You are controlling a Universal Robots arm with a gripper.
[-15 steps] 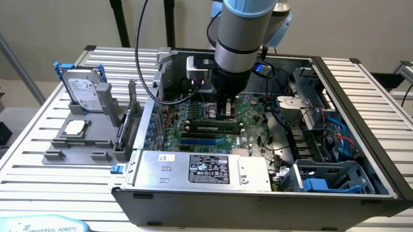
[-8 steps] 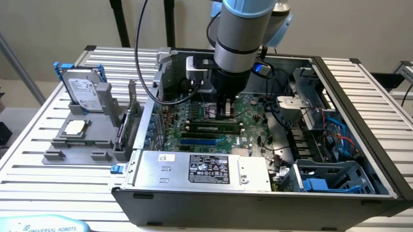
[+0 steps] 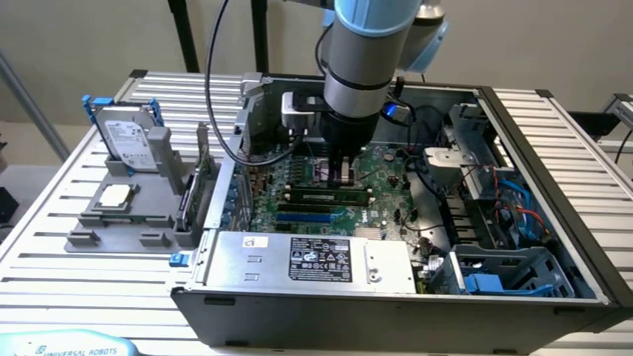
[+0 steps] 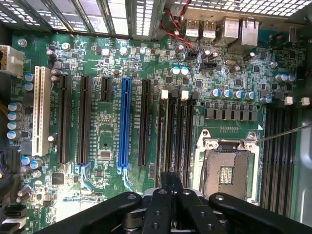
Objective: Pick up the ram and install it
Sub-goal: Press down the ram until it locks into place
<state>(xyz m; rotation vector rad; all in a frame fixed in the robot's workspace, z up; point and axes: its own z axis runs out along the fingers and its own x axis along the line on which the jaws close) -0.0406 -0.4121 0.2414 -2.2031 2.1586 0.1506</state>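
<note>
Our jaws (image 4: 168, 187) are closed, empty as far as we can see, low over the motherboard (image 4: 107, 131) inside the open computer case (image 3: 554, 297). The ram (image 3: 322, 196) lies in its slot just in front of them. We judge it light, stiff, thin and fragile: best pinched on its long edges, not the chips.

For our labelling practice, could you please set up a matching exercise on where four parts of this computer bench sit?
Things:
1. hard drive
2. processor chip
3. power supply
4. long blue slot

Places:
A. on the motherboard
B. lying flat on the grey holder
C. inside the case, along its near wall
D. standing upright in the grey holder

Pairs: 1-D, 2-B, 3-C, 4-A
</note>
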